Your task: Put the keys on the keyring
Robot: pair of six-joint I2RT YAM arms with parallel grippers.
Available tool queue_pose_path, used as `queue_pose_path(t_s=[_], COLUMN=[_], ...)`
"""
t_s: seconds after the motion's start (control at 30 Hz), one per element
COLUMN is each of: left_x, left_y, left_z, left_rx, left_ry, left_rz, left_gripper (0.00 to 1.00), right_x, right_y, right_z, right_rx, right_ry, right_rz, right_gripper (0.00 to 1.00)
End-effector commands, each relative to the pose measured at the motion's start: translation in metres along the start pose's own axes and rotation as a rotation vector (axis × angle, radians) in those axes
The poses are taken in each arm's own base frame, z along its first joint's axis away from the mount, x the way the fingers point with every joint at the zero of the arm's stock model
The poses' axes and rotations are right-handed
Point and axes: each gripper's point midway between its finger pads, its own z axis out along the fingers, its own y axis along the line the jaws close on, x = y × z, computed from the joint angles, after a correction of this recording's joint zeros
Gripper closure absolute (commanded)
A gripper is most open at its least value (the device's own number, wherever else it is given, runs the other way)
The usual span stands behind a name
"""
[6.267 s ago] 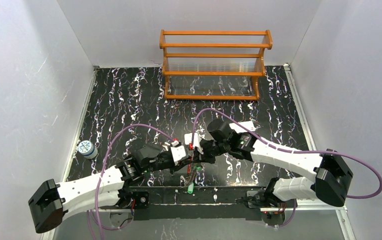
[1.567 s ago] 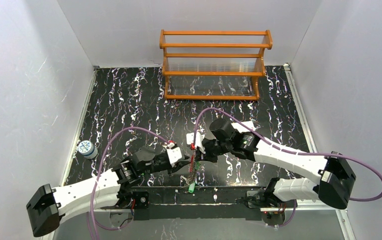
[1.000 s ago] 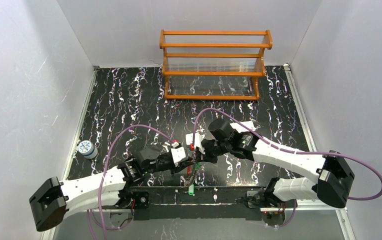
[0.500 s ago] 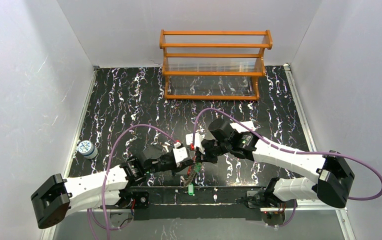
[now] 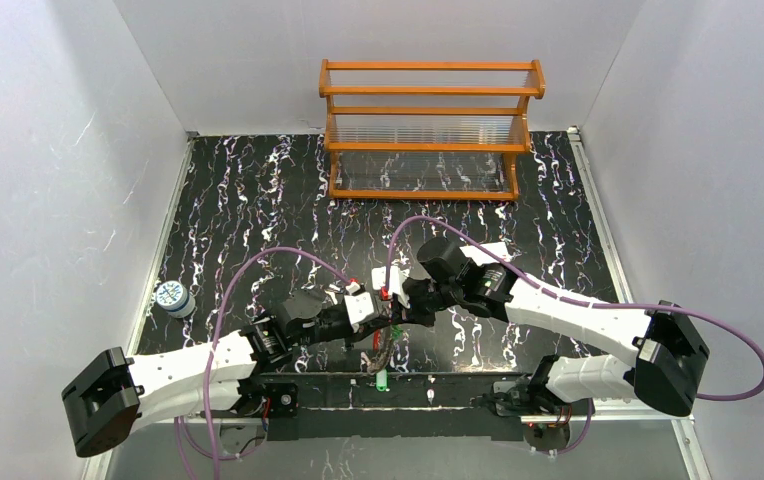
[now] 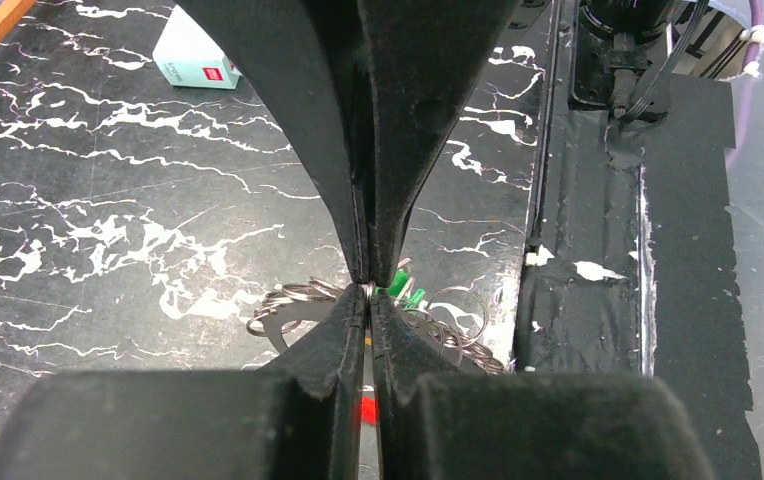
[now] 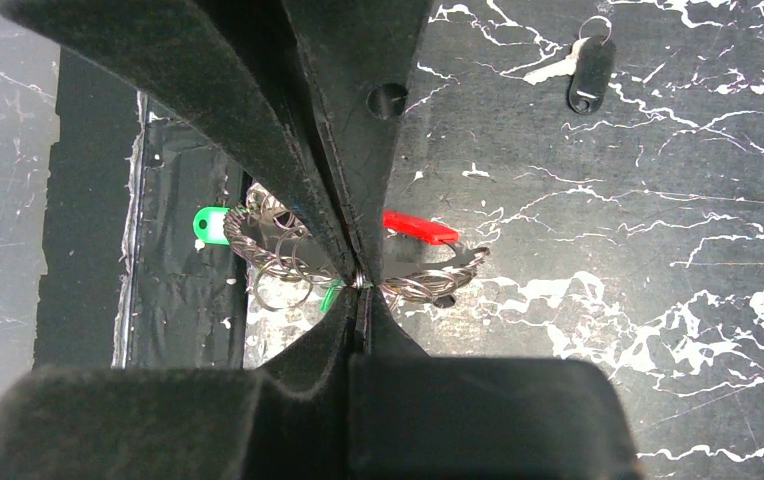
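The keyring point(image 5: 380, 345) shows as a bunched chain of linked metal rings with a red tab point(image 7: 418, 228), hanging near the table's front edge. A green key point(image 5: 381, 379) dangles at its lower end; its head also shows in the right wrist view point(image 7: 213, 225). Another green key point(image 6: 403, 285) sits among the rings. The yellow key is not clearly visible. My left gripper point(image 6: 368, 290) is shut on a ring of the chain. My right gripper point(image 7: 358, 280) is shut on a ring too. Both grippers meet tip to tip in the top view, left point(image 5: 370, 312) and right point(image 5: 395, 312).
A black-headed key point(image 7: 588, 70) lies on the marbled table. A white box point(image 6: 193, 62) lies behind, partly under the right arm point(image 5: 493, 250). A small blue-and-white jar point(image 5: 171, 297) stands at the left edge. A wooden rack point(image 5: 428, 130) stands at the back.
My left gripper has closed on the chain. The chain, earlier hanging from the right gripper, is now held by both grippers.
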Motion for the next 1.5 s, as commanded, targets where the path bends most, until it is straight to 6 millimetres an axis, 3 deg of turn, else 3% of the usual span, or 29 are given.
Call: queue_pose_path(t_s=[0.0,0.17,0.3,0.53,0.77,1.03,1.3,1.47], left_x=[-0.014,-0.011,-0.016,-0.033,-0.052,-0.064,-0.068,-0.07], left_y=[0.003,0.003,0.007,0.009,0.002,-0.005,-0.007,-0.008], left_z=[0.002,0.0,-0.006,-0.017,-0.03,-0.036,-0.035,-0.036], left_rx=[-0.015,-0.017,-0.047,-0.083,-0.077,-0.046,-0.029,-0.025], left_ry=[-0.049,-0.034,-0.054,-0.155,-0.32,-0.391,-0.405,-0.411], left_rz=[0.017,0.022,0.033,0.029,0.039,0.051,0.054,0.057], left_gripper=[1.0,1.0,1.0,1.0,1.0,1.0,1.0,1.0], right_x=[-0.023,-0.025,-0.023,-0.021,-0.047,-0.069,-0.065,-0.057], right_y=[-0.005,-0.01,-0.016,-0.018,0.001,0.019,0.02,0.014], right_z=[-0.004,-0.005,-0.009,-0.015,-0.027,-0.038,-0.028,-0.023], right_rx=[0.009,0.034,0.09,0.185,0.139,0.07,0.03,0.055], right_ry=[-0.059,-0.063,-0.072,-0.18,-0.356,-0.467,-0.449,-0.416], right_rz=[-0.037,-0.042,-0.047,-0.068,-0.159,-0.226,-0.213,-0.196], right_gripper=[0.99,0.98,0.77,0.63,0.64,0.66,0.71,0.81])
